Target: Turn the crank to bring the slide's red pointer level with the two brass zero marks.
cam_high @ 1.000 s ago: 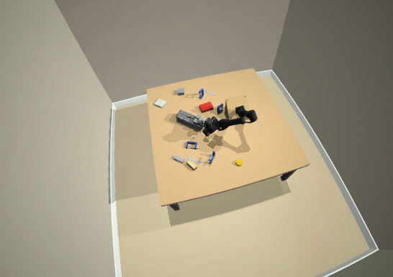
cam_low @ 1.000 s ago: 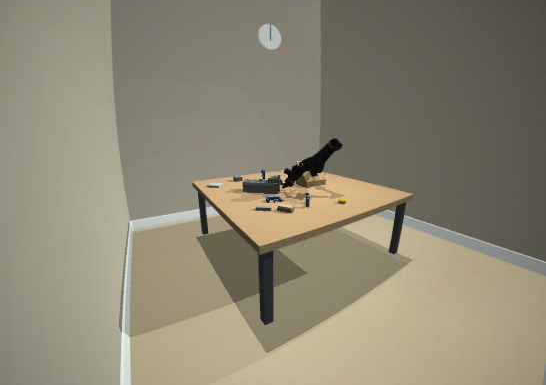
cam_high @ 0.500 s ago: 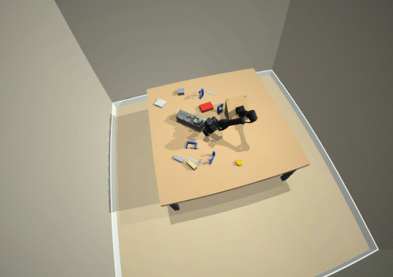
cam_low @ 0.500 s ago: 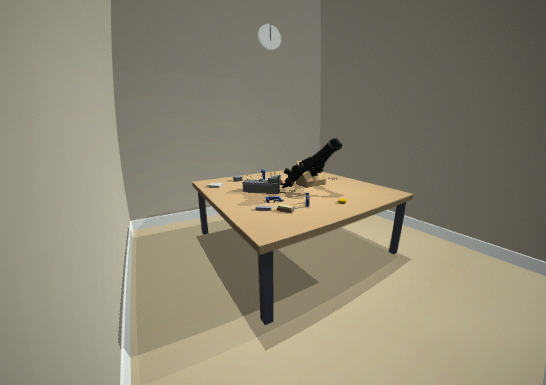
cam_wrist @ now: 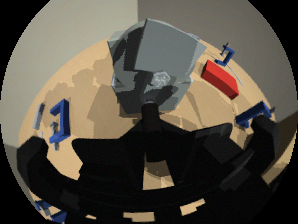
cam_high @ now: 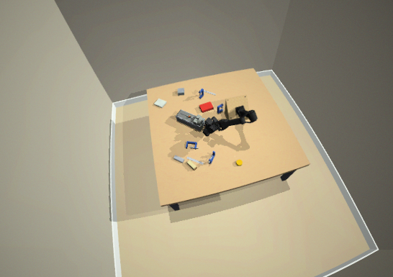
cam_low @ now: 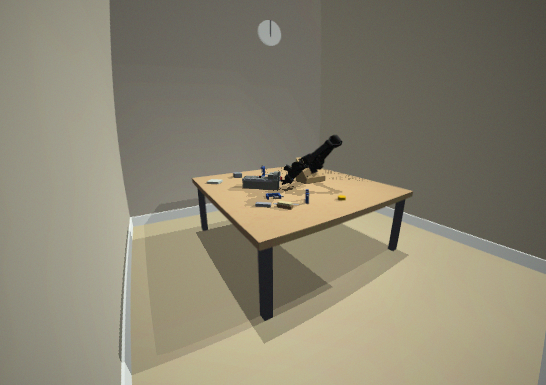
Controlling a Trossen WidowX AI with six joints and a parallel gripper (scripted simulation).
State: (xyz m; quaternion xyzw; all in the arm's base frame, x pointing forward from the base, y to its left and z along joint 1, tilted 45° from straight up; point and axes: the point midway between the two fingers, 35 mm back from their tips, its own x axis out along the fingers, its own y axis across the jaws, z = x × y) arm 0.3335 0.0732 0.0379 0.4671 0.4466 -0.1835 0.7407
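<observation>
The grey machine (cam_high: pixel 185 119) (cam_low: pixel 257 183) (cam_wrist: pixel 167 47) stands on the table, its crank end facing the arm. A small orange-red spot, seemingly the pointer (cam_high: pixel 188 116), shows on its top in the top view. The brass zero marks are too small to make out, so the pointer's level against them cannot be told. The dark crank handle (cam_wrist: pixel 151 112) sticks out of the machine's end towards the arm. My gripper (cam_high: pixel 204 129) (cam_low: pixel 283 181) (cam_wrist: pixel 149 121) is shut on the handle. The crank's arm is mostly hidden by shadow and the gripper.
A red block (cam_high: pixel 206 106) (cam_wrist: pixel 220 79) lies beside the machine. A blue clamp (cam_high: pixel 191 142) (cam_low: pixel 273 195) (cam_wrist: pixel 63 121) lies on the other side. A wooden board (cam_high: pixel 234 103) is near the arm's base. A yellow disc (cam_high: pixel 239 162) (cam_low: pixel 341 197) and a pale pad (cam_high: pixel 160 103) lie farther off.
</observation>
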